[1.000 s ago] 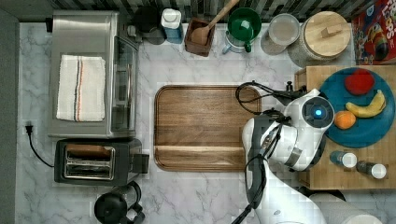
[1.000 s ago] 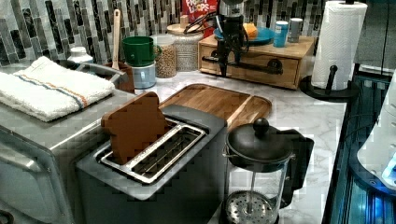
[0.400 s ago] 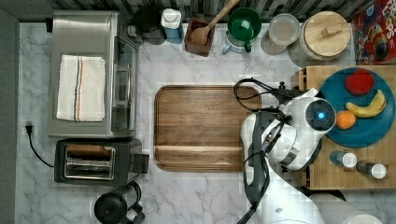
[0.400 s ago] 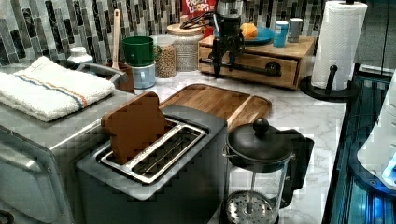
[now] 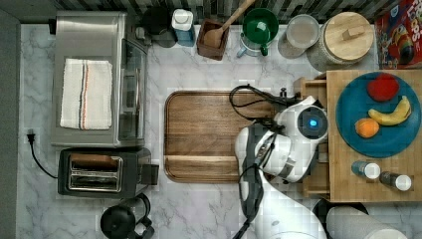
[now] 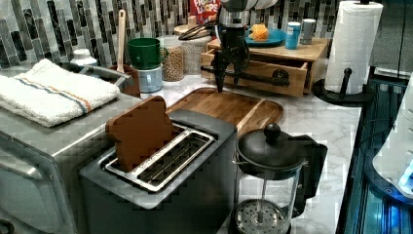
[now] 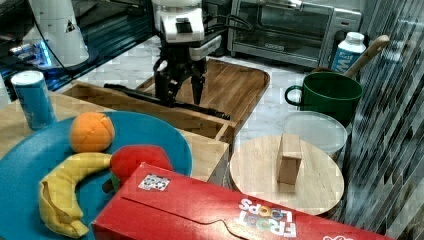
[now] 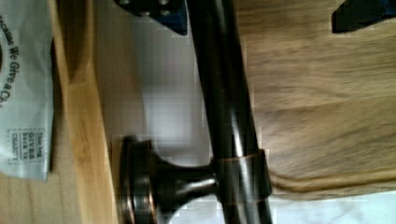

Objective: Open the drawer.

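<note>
We see a marble counter (image 5: 199,214) carrying a wooden tray (image 5: 199,134), toaster (image 5: 99,172), toaster oven (image 5: 92,74) and French press (image 5: 119,221).

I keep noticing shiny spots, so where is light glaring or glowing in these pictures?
Wrist view: a bright streak of glare runs along the glossy black bar handle. Top view: a blue light glows on the robot arm, and the toaster oven has a pale sheen on its steel top.
</note>
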